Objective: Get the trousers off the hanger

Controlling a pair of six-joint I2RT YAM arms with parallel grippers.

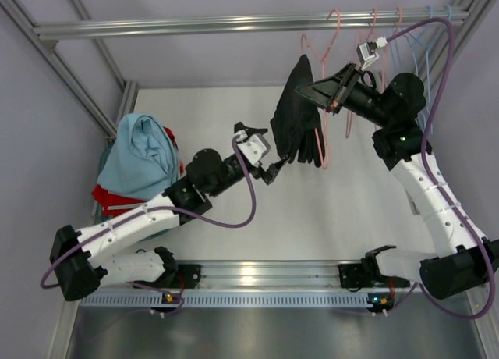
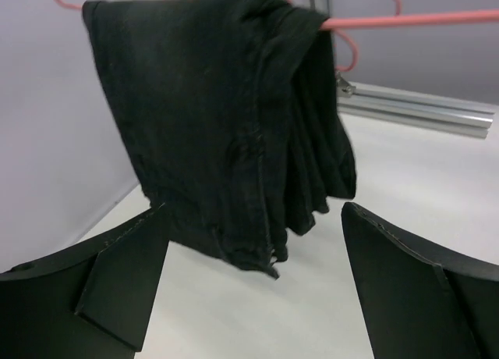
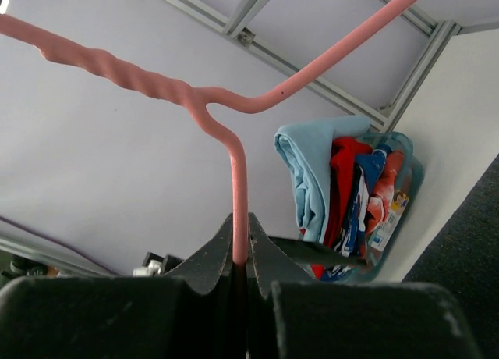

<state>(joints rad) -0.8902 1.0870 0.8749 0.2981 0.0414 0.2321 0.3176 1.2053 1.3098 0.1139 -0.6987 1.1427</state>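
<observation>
White tabletop (image 1: 312,218) fills most of the overhead view, with a long silver aluminium rail (image 1: 234,22) running across the top of the frame. The two black-and-white arms come up from the bottom corners and angle in toward the upper middle.

At the left edge there's a crumpled light blue cloth (image 1: 140,156) heaped on top of a red garment (image 1: 113,197).

The small black fabric trousers (image 1: 296,117) are just right of centre in the upper half. They're folded over the straight bar of a thin pink wire hanger (image 2: 421,19) and hang limp off it. So they're still on it.

The right gripper (image 3: 240,254) is clenched on that hanger. In its wrist view the pink wire runs straight down into the closed jaws, just below the twisted neck.

The left gripper (image 1: 273,151) is spread wide open and holds nothing. Its wrist view shows one finger in each bottom corner, with the lower hem of the trousers between them and touching neither.

A few more pink hangers (image 1: 337,23) and some pale blue hangers (image 1: 425,39) hook onto the rail at the upper right.
</observation>
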